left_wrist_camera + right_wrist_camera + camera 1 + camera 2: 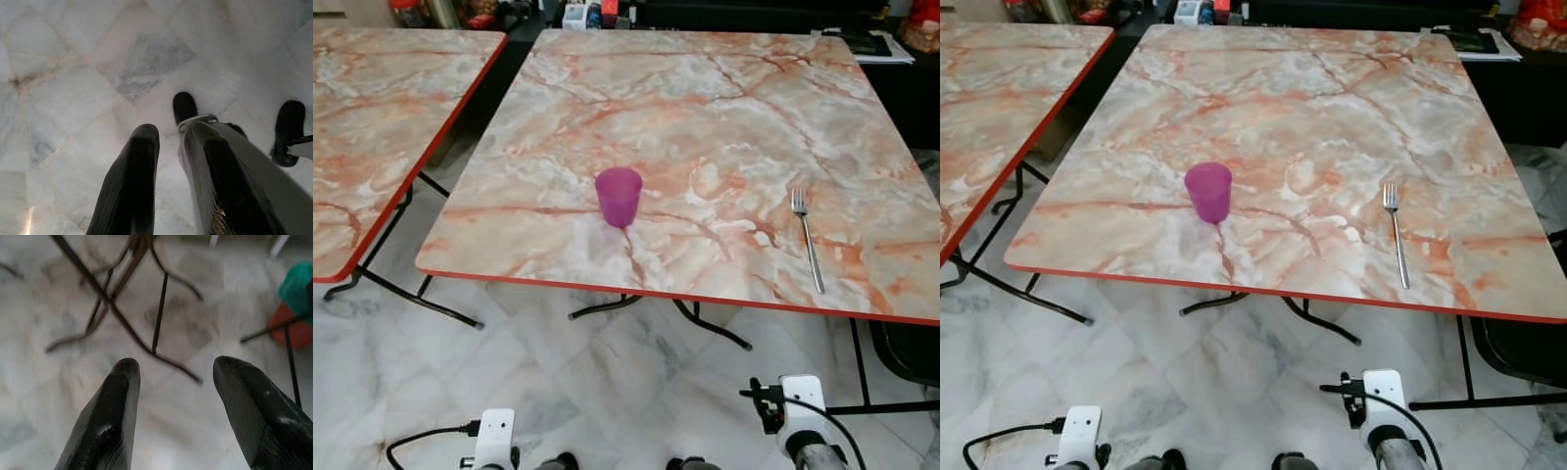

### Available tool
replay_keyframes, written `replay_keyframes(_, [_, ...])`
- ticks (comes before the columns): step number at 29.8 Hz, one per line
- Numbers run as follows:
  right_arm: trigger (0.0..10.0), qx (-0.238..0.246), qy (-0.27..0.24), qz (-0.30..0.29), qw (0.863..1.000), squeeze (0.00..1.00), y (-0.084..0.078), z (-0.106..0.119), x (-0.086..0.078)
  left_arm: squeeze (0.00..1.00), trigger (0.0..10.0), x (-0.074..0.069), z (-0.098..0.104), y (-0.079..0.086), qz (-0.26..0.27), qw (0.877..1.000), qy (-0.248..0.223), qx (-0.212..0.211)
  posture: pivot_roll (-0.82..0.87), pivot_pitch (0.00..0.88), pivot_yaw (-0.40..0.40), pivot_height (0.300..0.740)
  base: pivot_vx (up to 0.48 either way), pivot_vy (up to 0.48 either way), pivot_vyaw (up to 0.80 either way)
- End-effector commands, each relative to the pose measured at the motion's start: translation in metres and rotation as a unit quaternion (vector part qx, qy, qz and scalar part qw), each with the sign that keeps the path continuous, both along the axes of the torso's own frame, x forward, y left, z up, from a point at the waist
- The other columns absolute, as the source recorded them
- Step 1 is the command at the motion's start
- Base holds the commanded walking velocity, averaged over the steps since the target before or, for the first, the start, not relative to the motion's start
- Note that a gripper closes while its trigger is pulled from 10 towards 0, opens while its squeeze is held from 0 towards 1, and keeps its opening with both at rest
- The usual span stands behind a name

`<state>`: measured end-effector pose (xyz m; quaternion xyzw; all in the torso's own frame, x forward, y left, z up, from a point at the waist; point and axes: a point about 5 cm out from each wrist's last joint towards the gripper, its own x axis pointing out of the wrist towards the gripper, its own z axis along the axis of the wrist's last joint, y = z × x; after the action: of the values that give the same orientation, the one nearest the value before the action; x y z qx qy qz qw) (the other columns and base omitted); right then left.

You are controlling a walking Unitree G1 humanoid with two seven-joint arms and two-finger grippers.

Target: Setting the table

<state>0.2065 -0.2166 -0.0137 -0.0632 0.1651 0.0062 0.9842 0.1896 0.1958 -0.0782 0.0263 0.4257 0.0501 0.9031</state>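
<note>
A: What is on the table (724, 108)?

B: Two things. A purple cup (619, 196) stands upright near the near edge, somewhat toward the left corner. A metal fork (807, 238) lies flat near the right edge, tines pointing to the far edge and handle toward the near edge. The two are well apart, with bare marble-patterned top between them.

A: And the table itself?

B: A square top in pink and grey marble pattern with a red rim, on dark folding metal legs. A second table (382, 117) of the same look stands to its left, with a gap of floor between them. Small items sit beyond the far edge, too blurred to name.

A: Where are the arms?

B: Both hang low, in front of the near edge and over the white marble floor (607, 382). Their wrist ends show at the bottom of the head views.

A: The left pincer (168, 134)?

B: It points down at the floor tiles, its two black fingers slightly open with a gap about a fingertip wide between them, pinching nothing. The robot's dark feet show beyond it.

A: The right pincer (173, 369)?

B: Its fingers are spread wide, with nothing between them. Past them are the dark table legs (122, 313) on the floor, and off to one side something teal and red, blurred.
</note>
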Motion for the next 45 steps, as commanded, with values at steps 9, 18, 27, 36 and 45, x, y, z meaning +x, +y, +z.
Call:
replay_keyframes(9, [10.0,0.001,-0.074,0.005,0.997,0.00,0.003,0.053,-0.010,0.00,10.0,-0.008,-0.004,0.004,-0.006,1.000,0.017,0.007,-0.16,0.209,-0.009,0.740,0.000,0.000,0.00])
replay_keyframes(18, [10.0,0.007,-0.096,0.009,0.995,0.00,0.008,0.088,-0.030,0.00,10.0,-0.007,-0.003,0.005,-0.009,1.000,0.018,0.007,-0.17,0.215,-0.004,0.740,0.000,0.000,0.00])
replay_keyframes(27, [10.0,0.054,-0.177,-0.068,0.980,0.00,0.001,0.131,0.033,0.00,10.0,0.000,0.000,0.001,-0.015,1.000,0.008,0.003,-0.17,0.212,0.008,0.740,0.000,0.000,0.00])
replay_keyframes(36, [10.0,0.040,-0.183,-0.036,0.982,0.00,0.014,0.159,0.106,0.00,10.0,0.005,0.002,-0.004,-0.013,1.000,-0.002,-0.001,-0.15,0.206,0.013,0.740,0.000,0.000,0.00])
replay_keyframes(45, [10.0,0.037,-0.184,-0.063,0.980,0.00,0.009,0.186,0.148,0.00,10.0,0.003,0.001,-0.003,-0.009,1.000,0.000,0.001,-0.12,0.199,0.011,0.740,0.000,0.000,0.00])
